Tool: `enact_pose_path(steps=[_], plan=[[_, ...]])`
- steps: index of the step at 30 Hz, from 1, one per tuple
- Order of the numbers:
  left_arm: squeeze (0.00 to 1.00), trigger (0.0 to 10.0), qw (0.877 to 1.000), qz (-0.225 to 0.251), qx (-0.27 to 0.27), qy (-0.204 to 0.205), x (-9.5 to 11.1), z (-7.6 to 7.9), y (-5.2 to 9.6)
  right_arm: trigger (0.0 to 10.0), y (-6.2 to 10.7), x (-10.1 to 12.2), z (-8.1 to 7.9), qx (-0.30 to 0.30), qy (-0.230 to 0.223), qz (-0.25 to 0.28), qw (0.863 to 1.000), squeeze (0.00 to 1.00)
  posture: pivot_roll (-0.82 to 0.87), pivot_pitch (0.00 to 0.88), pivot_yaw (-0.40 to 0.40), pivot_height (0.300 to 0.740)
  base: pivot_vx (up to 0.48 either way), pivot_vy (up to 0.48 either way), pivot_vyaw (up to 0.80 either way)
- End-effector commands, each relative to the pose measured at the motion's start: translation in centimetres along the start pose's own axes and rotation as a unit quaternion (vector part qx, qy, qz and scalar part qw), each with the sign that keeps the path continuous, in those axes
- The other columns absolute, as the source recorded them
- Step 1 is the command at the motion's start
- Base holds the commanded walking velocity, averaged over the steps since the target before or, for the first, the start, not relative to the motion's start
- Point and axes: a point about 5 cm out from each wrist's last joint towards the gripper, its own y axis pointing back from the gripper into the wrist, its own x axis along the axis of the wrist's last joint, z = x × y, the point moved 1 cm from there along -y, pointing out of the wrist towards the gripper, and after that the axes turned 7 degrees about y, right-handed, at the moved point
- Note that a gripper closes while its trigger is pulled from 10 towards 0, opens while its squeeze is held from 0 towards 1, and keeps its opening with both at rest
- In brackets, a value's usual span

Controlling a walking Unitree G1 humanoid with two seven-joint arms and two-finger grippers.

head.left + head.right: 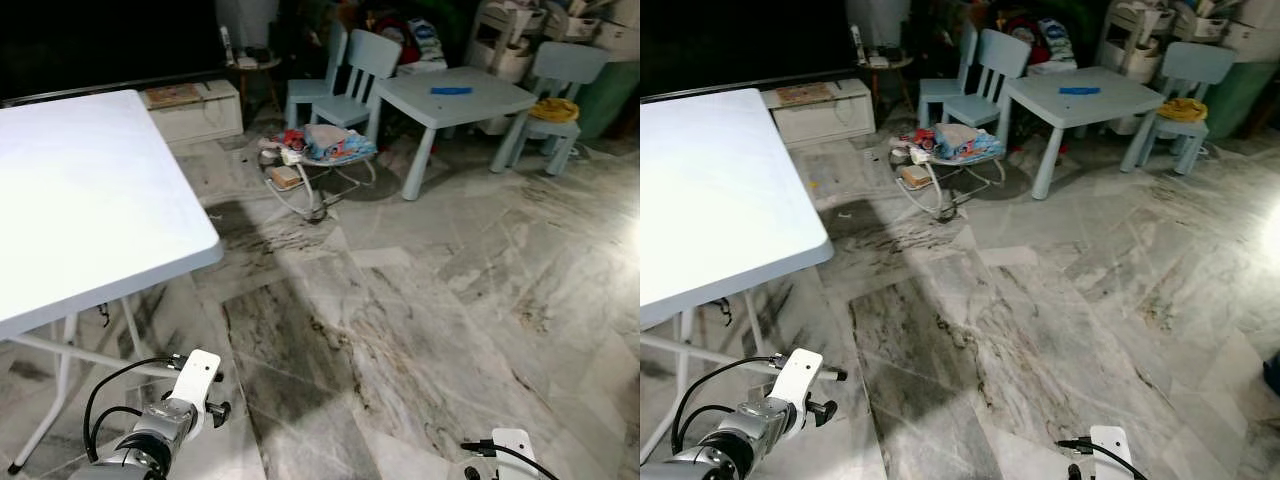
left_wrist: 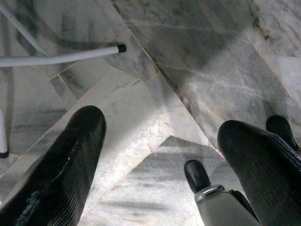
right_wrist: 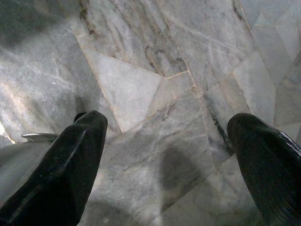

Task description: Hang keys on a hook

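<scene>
Ahead, in the eye views, a white folding table (image 1: 80,200) is standing at the robot's left on the marble floor (image 1: 420,330), with a pale blue children's table (image 1: 455,100) well beyond. Keys and hook: cannot tell where. In the wrist views, the left gripper (image 2: 162,150) and right gripper (image 3: 164,155) are hanging over bare marble, fingers spread wide, holding nothing.

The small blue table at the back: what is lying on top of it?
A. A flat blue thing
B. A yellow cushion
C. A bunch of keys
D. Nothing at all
A: a flat blue thing lies on the small table; the yellow item sits on a chair beside it, and no keys can be made out there.
</scene>
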Motion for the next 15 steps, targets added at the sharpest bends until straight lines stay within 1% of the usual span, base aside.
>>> enact_pose_path(steps=[1,3,7,15], plan=[[0.00,10.0,1.000,0.005,0.001,-0.008,0.32,-0.07,0.02,10.0,-0.02,0.14,0.15,-0.001,-0.002,0.001,1.000,0.00,0.00,0.000,-0.025,0.740,0.000,0.000,0.00],[0.00,10.0,1.000,0.005,0.000,-0.008,0.31,-0.06,0.02,10.0,-0.02,0.14,0.15,-0.001,-0.002,0.001,1.000,0.00,0.00,0.000,-0.025,0.740,0.000,0.000,0.00],[0.00,10.0,1.000,0.003,-0.002,-0.010,0.27,-0.03,0.02,10.0,-0.02,0.09,0.13,0.001,-0.002,-0.002,1.000,0.00,0.00,0.000,-0.025,0.740,0.249,0.000,0.00],[0.00,10.0,1.000,0.001,-0.001,-0.012,0.26,-0.10,0.03,10.0,-0.03,0.11,0.08,0.002,-0.001,-0.001,1.000,0.00,0.00,0.000,-0.026,0.740,0.254,0.000,-0.72]])
